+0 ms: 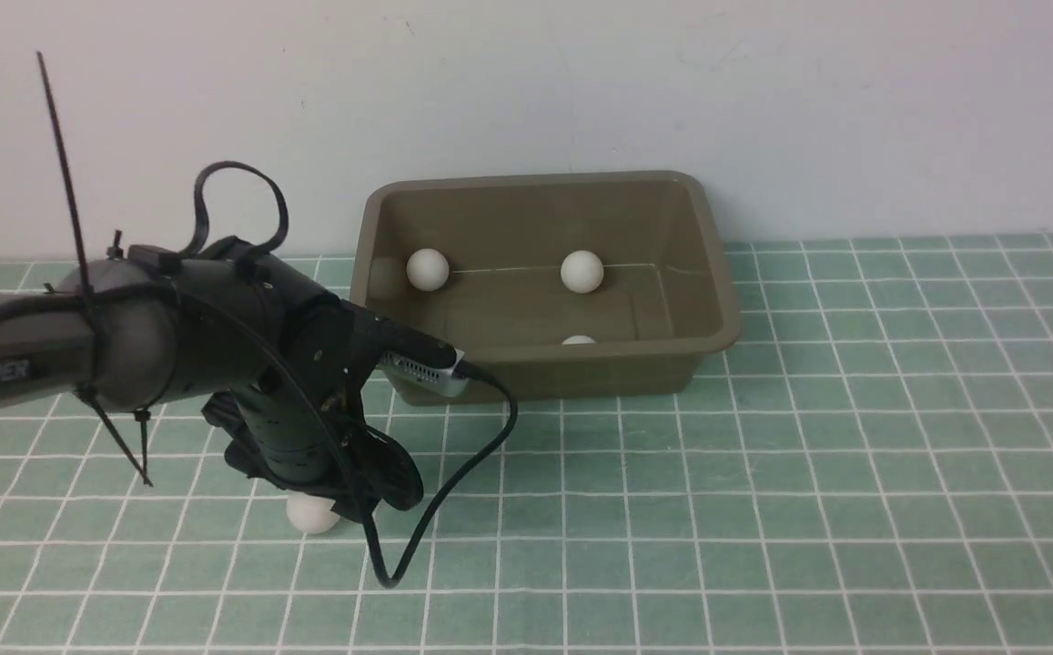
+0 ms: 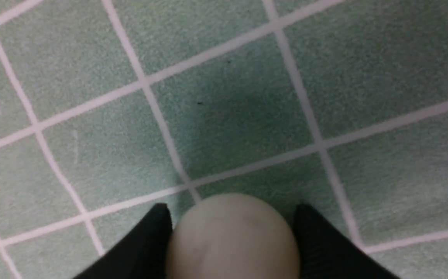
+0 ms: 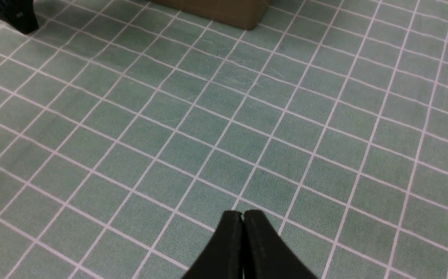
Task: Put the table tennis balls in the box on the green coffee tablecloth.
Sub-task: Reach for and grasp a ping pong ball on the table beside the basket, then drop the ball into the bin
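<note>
- White ball (image 1: 310,515) on the green coffee tablecloth (image 1: 763,500), well short of the box (image 1: 544,371); three balls (image 1: 427,269) lie inside, and my left tool (image 1: 330,496) hangs over the stray.
- Left wrist: fingers (image 2: 146,244) flank the ball, close to its sides. Pinching? Cannot tell. It looks light, hard and slick, so I'd squeeze across the middle.
- Right wrist: right tool (image 3: 243,223) pressed together above bare cloth.

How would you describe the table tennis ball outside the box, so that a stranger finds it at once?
Find the olive-brown box by the back wall on the green tablecloth. Left of it and nearer the camera, a white ball lies between the black fingers of the left end effector. It alone rests on the cloth; the other three visible balls are inside the box.
</note>
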You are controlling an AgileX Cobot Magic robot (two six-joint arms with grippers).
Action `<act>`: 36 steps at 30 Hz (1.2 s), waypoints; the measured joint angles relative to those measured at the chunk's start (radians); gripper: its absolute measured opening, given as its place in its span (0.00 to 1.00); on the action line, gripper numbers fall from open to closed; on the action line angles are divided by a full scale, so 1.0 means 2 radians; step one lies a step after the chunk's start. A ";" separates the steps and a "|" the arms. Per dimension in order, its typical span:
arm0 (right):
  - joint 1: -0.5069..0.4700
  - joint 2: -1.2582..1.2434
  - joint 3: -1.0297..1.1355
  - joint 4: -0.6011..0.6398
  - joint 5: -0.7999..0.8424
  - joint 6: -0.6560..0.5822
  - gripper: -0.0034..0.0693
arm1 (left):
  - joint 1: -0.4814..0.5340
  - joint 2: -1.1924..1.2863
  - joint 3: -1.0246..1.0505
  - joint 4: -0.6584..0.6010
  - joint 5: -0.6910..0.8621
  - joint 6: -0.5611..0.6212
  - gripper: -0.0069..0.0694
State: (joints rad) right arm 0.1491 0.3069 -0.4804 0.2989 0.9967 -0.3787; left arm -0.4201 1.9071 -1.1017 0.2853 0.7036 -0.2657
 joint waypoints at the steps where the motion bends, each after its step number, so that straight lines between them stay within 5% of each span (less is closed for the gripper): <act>1: 0.000 0.000 0.000 0.000 0.000 0.000 0.03 | 0.000 0.000 -0.001 0.006 0.003 -0.002 0.55; 10: 0.000 0.000 0.000 0.000 0.000 0.000 0.03 | 0.000 -0.029 -0.082 0.020 0.176 0.036 0.55; 16: 0.000 0.000 0.000 0.000 0.000 0.000 0.03 | 0.000 -0.045 -0.208 -0.061 0.245 0.138 0.55; 22: 0.000 0.000 0.000 0.000 -0.001 0.000 0.03 | 0.000 -0.044 -0.248 -0.106 0.104 0.171 0.55; 28: 0.000 0.000 0.000 0.000 -0.001 0.000 0.03 | 0.000 0.015 -0.249 -0.106 -0.078 0.126 0.55; 36: 0.000 0.000 0.000 0.000 -0.001 0.000 0.03 | 0.000 0.088 -0.249 -0.083 -0.147 0.119 0.56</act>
State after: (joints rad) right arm 0.1491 0.3069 -0.4804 0.2989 0.9937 -0.3787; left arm -0.4201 2.0825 -1.6007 0.1187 0.4086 -0.0280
